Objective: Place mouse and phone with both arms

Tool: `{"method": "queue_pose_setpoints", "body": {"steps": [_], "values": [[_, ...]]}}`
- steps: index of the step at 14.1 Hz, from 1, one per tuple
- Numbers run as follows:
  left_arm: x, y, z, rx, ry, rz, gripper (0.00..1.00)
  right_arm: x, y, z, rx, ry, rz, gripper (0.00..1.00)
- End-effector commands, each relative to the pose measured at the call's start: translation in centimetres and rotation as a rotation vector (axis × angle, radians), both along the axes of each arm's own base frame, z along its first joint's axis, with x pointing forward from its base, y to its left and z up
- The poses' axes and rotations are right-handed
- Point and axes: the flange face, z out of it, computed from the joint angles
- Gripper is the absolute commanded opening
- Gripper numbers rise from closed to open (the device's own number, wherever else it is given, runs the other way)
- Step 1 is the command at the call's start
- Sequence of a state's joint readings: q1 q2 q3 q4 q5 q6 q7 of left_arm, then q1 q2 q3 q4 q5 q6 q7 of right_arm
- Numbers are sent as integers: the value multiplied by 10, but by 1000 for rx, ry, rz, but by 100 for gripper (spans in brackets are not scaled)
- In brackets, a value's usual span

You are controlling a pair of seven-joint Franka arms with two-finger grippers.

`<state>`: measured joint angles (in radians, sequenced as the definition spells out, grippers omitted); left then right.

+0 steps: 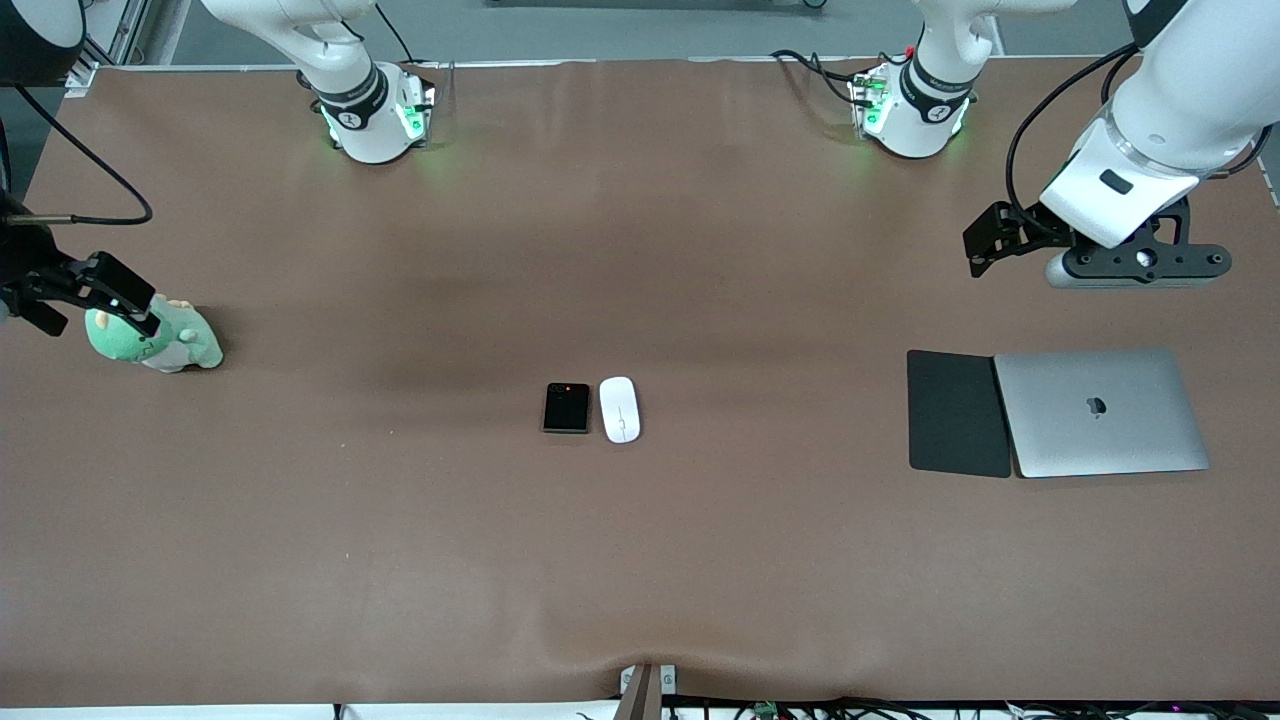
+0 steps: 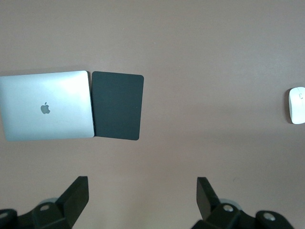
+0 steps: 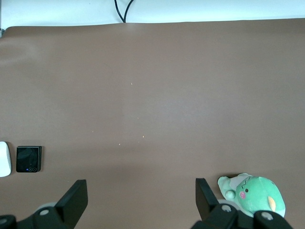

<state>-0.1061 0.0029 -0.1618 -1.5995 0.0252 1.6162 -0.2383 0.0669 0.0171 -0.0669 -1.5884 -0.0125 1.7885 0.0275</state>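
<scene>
A brown table (image 1: pixel 640 560) spreads beneath two white arms, whose bases stand at its edge farthest from the front camera. The left arm (image 1: pixel 1180 100) hangs in the air at its own end of the table, its gripper (image 2: pixel 143 202) over bare tabletop just short of a closed silver laptop (image 1: pixel 1100 412), fingers (image 2: pixel 76 195) spread wide and holding nothing. The right arm is mostly out of the front view; its gripper (image 3: pixel 141 202) hovers at the other end of the table, over the brown surface beside a green plush toy (image 1: pixel 155 340), and its fingers (image 3: pixel 75 198) are likewise parted and empty. The laptop lies flat, with a matte black pad (image 1: pixel 957 412) touching its edge on the side toward the table's middle. At the centre of the table, well apart from both grippers, the black phone (image 1: pixel 567 407) and the white mouse (image 1: pixel 620 409) lie side by side, just short of touching, the phone toward the right arm's end and the mouse toward the left arm's. A tiny orange dot shows near the phone's edge farthest from the front camera.
</scene>
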Motion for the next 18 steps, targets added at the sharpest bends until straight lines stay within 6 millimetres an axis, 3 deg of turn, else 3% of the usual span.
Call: {"method": "queue_pose_setpoints", "body": {"steps": [1,7,12,15,17,18], "values": [[0,-3,4,0,8,-1,100,10,0,12,4,-24,-5,100],[0,-3,4,0,9,2,100,14,-8,4,6,-1,-13,100],[0,-6,3,-2,10,-2,100,2,-12,0,10,101,-18,100],[5,-13,-6,-27,26,20,100,-14,-15,16,-19,172,-31,100],[6,-40,-10,-33,30,20,100,-21,-23,37,-12,174,-41,100],[14,-47,-17,-37,39,22,100,-22,-24,36,-12,179,-44,100]]}}
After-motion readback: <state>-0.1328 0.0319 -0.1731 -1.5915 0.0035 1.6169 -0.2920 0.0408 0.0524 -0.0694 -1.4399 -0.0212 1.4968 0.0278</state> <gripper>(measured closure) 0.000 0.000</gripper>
